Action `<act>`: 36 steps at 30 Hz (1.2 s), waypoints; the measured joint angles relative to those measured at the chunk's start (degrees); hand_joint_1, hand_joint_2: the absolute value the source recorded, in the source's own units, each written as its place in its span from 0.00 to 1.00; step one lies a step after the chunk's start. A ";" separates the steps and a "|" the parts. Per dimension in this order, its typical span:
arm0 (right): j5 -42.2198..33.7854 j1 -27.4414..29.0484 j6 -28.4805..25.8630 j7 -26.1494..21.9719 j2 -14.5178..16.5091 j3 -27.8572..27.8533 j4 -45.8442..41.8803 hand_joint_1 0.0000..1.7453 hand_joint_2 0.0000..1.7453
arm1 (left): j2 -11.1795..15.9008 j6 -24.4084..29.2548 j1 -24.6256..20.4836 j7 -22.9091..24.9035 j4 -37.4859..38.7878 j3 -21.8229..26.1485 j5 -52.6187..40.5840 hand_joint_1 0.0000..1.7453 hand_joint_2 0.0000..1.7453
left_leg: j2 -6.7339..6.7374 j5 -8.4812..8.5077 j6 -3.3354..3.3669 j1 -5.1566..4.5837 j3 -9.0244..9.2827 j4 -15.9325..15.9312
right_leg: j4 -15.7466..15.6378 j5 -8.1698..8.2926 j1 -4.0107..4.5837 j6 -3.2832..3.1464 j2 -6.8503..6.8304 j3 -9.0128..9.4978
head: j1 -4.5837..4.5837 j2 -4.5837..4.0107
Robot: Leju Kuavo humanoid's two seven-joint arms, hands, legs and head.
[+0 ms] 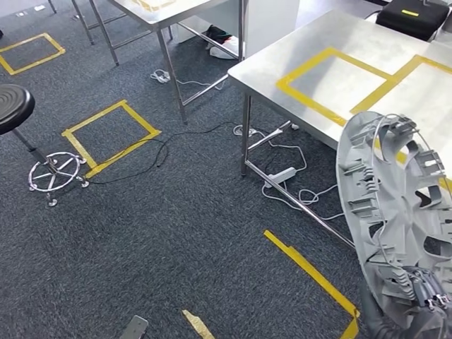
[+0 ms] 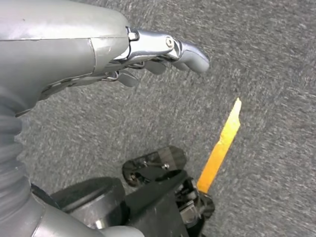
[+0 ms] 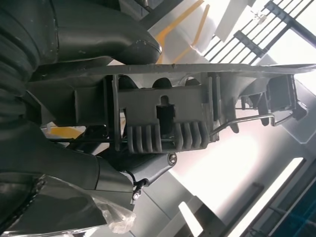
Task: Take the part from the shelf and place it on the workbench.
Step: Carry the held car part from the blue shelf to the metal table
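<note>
**One grey part held up in front of the steel desk**

One dark grey carpet [image 1: 176,233] spreads across the head view, the largest thing there, marked with yellow tape squares [image 1: 110,135] at about ten o'clock and a yellow tape line [image 1: 311,272] at about five o'clock. Next in size is the steel desk [image 1: 299,53] at about two o'clock, its top outlined with yellow tape rectangles and its legs standing on the carpet. A second metal table [image 1: 159,14] stands at twelve o'clock, well apart from the first.

The part [image 1: 397,205], a round grey plastic wheel cover with ribs, clips and a wire ring on the side facing the camera, stands tilted on edge at about four o'clock, overlapping the desk's near corner in the picture and held off the floor. The right hand [image 1: 426,293] grips its lower rim; in the right wrist view the thumb [image 3: 108,47] lies on one face and the fingers [image 3: 149,170] on the other, clamping the rim between them.

A black stool [image 1: 13,106] with a chrome foot ring sits at nine o'clock. White and black cables [image 1: 290,176] trail under the desk.

The left hand [image 2: 149,54] hangs over the carpet, fingers loosely apart and nearly straight, holding nothing, near a torn strip of yellow tape [image 2: 221,145].
</note>
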 joint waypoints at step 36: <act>0.78 -0.95 -0.02 -0.02 -0.04 -0.14 -0.01 1.00 1.00 | 0.22 -1.37 -0.96 -1.27 -0.03 2.22 -3.26 0.00 1.00 | 0.67 -6.26 -0.40 -0.31 -7.38 14.55 | 0.01 -0.69 0.82 -1.77 0.85 1.46 | 0.09 -0.02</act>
